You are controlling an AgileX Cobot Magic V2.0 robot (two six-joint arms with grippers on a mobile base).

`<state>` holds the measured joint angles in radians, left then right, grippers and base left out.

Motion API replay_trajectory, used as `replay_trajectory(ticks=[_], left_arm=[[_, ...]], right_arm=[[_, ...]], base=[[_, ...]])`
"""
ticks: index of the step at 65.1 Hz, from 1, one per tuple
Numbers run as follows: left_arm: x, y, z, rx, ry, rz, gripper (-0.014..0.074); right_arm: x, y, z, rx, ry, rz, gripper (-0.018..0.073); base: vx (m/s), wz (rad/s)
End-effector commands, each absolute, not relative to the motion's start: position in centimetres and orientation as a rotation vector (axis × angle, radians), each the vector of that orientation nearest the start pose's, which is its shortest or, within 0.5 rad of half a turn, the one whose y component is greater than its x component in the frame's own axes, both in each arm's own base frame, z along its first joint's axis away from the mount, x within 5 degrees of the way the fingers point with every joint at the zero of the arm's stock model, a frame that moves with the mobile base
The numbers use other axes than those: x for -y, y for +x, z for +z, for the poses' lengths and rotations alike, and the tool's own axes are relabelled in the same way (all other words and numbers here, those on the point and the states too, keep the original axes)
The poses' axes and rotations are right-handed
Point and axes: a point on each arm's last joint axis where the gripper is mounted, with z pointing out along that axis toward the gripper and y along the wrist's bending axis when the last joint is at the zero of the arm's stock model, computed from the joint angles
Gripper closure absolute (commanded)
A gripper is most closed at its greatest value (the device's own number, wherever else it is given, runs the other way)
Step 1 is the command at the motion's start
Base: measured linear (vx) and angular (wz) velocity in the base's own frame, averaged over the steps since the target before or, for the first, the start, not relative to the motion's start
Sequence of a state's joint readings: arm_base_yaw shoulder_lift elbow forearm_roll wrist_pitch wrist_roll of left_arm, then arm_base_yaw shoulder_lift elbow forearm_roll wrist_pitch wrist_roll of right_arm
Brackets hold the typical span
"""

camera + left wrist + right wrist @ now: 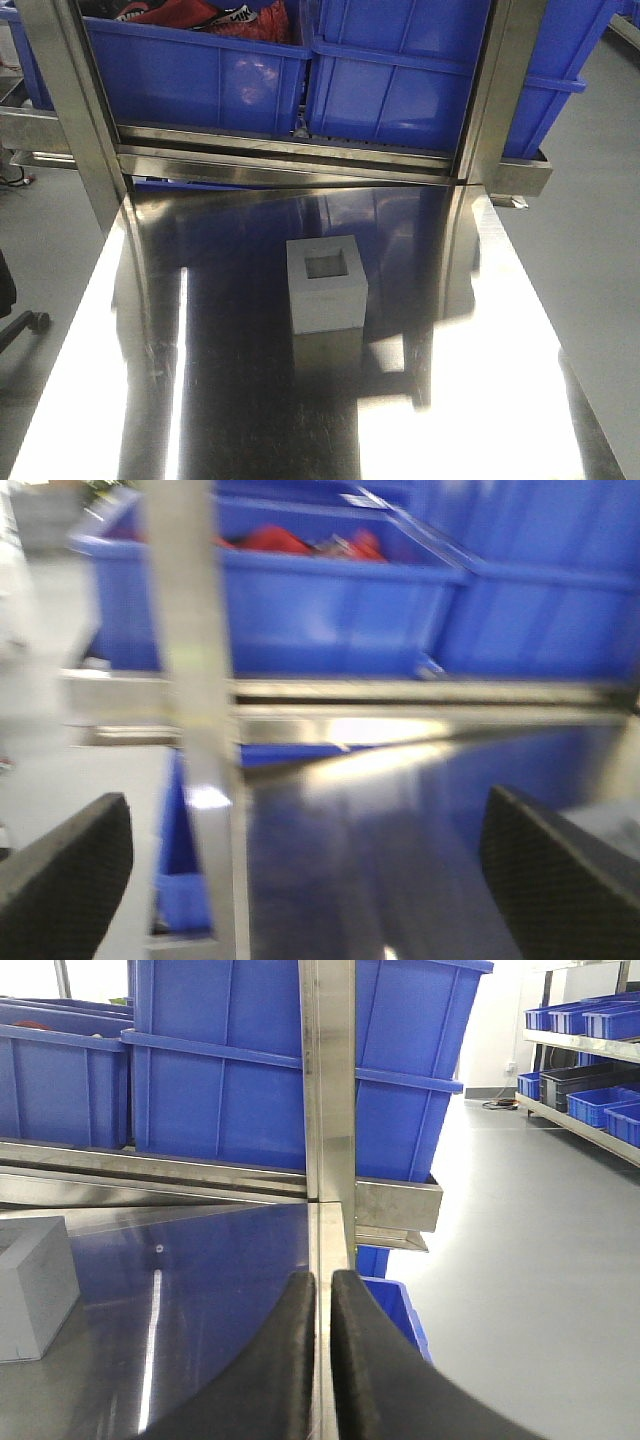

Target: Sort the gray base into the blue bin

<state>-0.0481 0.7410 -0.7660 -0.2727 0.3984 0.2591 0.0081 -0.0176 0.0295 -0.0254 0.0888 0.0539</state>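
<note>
Steel tabletop [200,400], blue bin [400,90] racked behind. Gray base [327,285] sits mid-surface, recess up. Left tool [305,855] spread wide, empty, presumably readied to grasp; right tool [323,1305] pressed together, empty.

left jaws: spread wide | right jaws: drawn together (pads [298,1360] almost meeting)

gray base [326,283] on table [150,380], blue bins [400,90] beyond

The left gripper [302,798] has black fingers [62,872] with tiny bumps all over. The right gripper [323,1278] has bumpy, tapered black fingers [288,1360].
</note>
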Motion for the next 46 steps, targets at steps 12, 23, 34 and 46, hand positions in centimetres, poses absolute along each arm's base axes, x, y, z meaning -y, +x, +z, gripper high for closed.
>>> replay_trajectory(ticks=[12,23,34,46], left_arm=[[7.3,23.3,39.4,-1.881,0.289,-0.349,-0.0052],[12.4,27.7,37.9,-1.962,0.386,-0.453,-0.0045],[16.7,31.7,35.2,-2.083,0.296,-0.585,-0.0033],[18.4,35.1,32.0,-2.247,0.181,-0.626,-0.0032]], right_arm=[[0.0,5.6,20.3,-1.501,0.009,0.016,0.0564],[0.0,5.6,20.3,-1.501,0.009,0.016,0.0564],[0.0,5.6,20.3,-1.501,0.009,0.016,0.0564],[0.0,5.6,20.3,-1.501,0.009,0.016,0.0564]], base=[[0.00,0.00],[0.00,0.00],[0.00,0.00],[0.00,0.00]])
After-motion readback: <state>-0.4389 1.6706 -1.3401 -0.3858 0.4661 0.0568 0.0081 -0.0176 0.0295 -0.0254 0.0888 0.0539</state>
